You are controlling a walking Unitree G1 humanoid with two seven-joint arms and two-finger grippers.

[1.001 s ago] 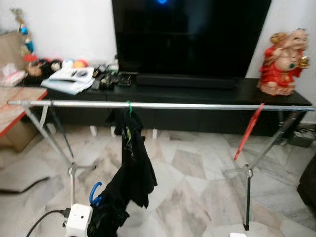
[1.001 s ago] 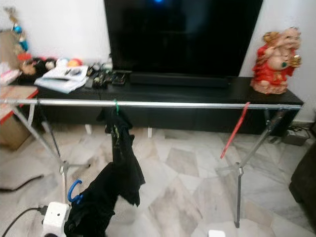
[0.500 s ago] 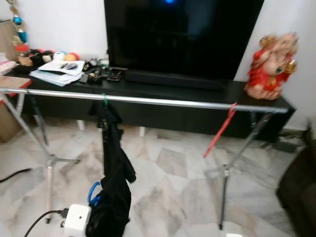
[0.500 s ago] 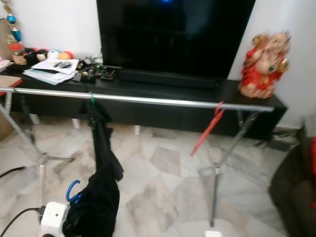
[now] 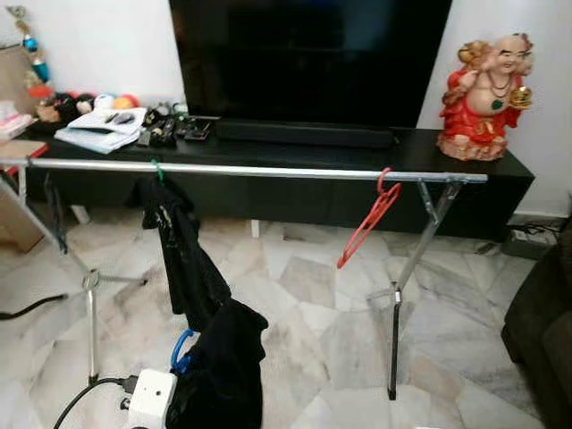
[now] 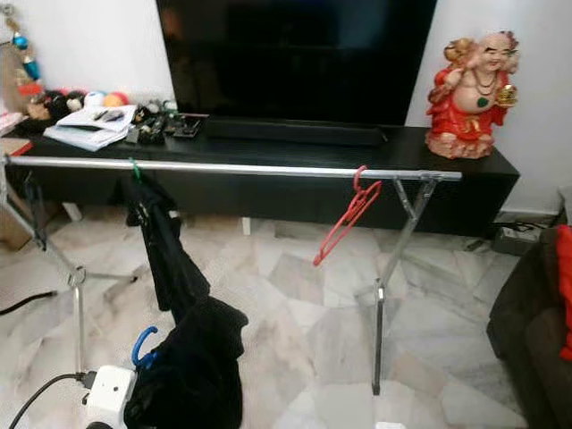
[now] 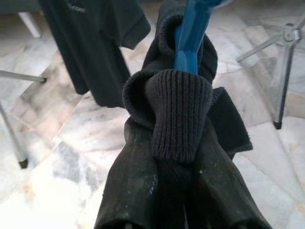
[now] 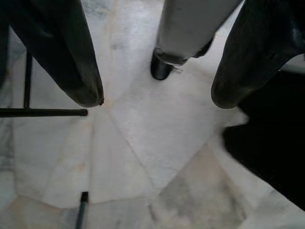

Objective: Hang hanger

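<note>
Left gripper [image 7: 183,210] clamps a blue hanger [image 7: 189,36] bearing dark cloth [image 5: 223,366]; right gripper [image 8: 157,98] hangs open. The low cloth could snag the rail [image 5: 268,170].

White walls [image 5: 107,40], marble floor [image 5: 313,322], low black TV cabinet [image 5: 465,165].

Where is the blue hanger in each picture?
Left eye view: blue hanger low down, poking from the dark cloth, beside the white box.
Right eye view: low down too.
Left wrist view: up close, wrapped in that cloth.
Shared landmark: the silver rail.
</note>
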